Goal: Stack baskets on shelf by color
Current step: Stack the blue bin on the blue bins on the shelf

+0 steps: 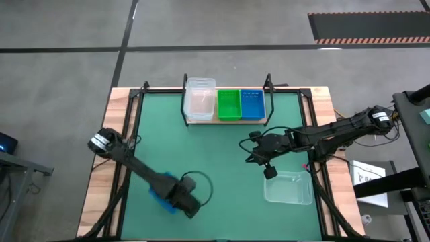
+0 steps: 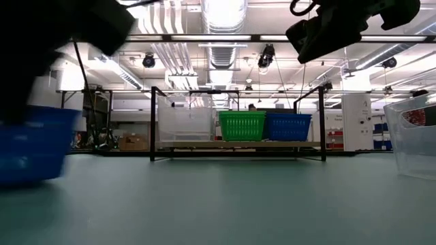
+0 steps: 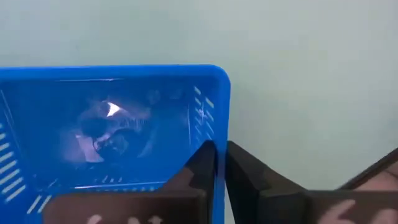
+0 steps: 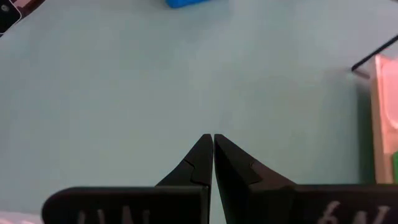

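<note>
My left gripper (image 1: pixel 188 202) is near the mat's near edge, shut on a blue basket (image 1: pixel 160 195), which fills the lower left of the left wrist view (image 3: pixel 112 124) and shows at the left of the low view (image 2: pixel 30 146). My right gripper (image 1: pixel 247 146) hovers above mid-mat, shut and empty (image 4: pixel 213 140). A clear basket (image 1: pixel 289 188) stands on its base on the mat, near the right edge. The shelf (image 1: pixel 225 121) at the far edge carries a clear stack (image 1: pixel 200 99), a green basket (image 1: pixel 228 103) and a blue basket (image 1: pixel 252 103), side by side. My left gripper pinches the blue basket's side wall near a corner (image 3: pixel 221 118), with one finger (image 3: pixel 199 168) inside the basket and the other (image 3: pixel 245 174) outside, coming from above. The basket stays upright. Whether its base is off the mat, I cannot tell.
Black metal uprights (image 2: pixel 152 122) frame the shelf at both ends. Open green mat (image 1: pixel 201 154) lies between the shelf and both grippers. Wooden table edges (image 1: pixel 101 181) flank the mat.
</note>
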{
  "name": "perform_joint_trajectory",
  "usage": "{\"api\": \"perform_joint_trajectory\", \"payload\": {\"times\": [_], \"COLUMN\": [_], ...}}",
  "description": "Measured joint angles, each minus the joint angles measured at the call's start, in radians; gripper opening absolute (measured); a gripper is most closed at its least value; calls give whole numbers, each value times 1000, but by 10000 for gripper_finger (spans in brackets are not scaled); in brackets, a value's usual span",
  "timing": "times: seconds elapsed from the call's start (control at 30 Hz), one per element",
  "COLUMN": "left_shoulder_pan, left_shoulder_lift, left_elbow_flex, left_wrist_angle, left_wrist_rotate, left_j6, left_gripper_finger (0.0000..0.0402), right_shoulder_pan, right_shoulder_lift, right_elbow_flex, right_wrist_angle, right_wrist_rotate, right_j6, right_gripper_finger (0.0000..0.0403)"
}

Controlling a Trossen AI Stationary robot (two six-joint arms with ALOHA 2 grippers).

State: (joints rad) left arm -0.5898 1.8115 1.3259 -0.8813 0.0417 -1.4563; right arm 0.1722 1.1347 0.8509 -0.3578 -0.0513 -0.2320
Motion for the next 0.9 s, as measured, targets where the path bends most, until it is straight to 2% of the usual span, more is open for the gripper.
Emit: {"api": "perform_joint_trajectory", "payload": {"times": [0.27,0.43,0.57,0.7,0.9], "left_shoulder_pan": [188,286,335,351,355], "left_shoulder_lift": [8,8,8,8,8], "left_elbow_flex": [4,-7,-9,-15,-26], "left_wrist_angle": [183,319,361,360,360], "left_wrist_rotate": [-169,-189,-188,-185,-181], "left_j6": [605,870,970,995,996], "left_gripper_finger": [12,12,12,15,46], "right_shoulder_pan": [0,0,0,0,0], "right_shoulder_lift": [0,0,0,0,4], "right_elbow_flex": [-1,-1,-3,-5,-5], "right_wrist_angle": [-67,-97,-102,-102,-92], "right_wrist_rotate": [0,0,-1,0,6], "right_j6": [93,147,183,207,214], "right_gripper_finger": [9,9,9,9,9]}}
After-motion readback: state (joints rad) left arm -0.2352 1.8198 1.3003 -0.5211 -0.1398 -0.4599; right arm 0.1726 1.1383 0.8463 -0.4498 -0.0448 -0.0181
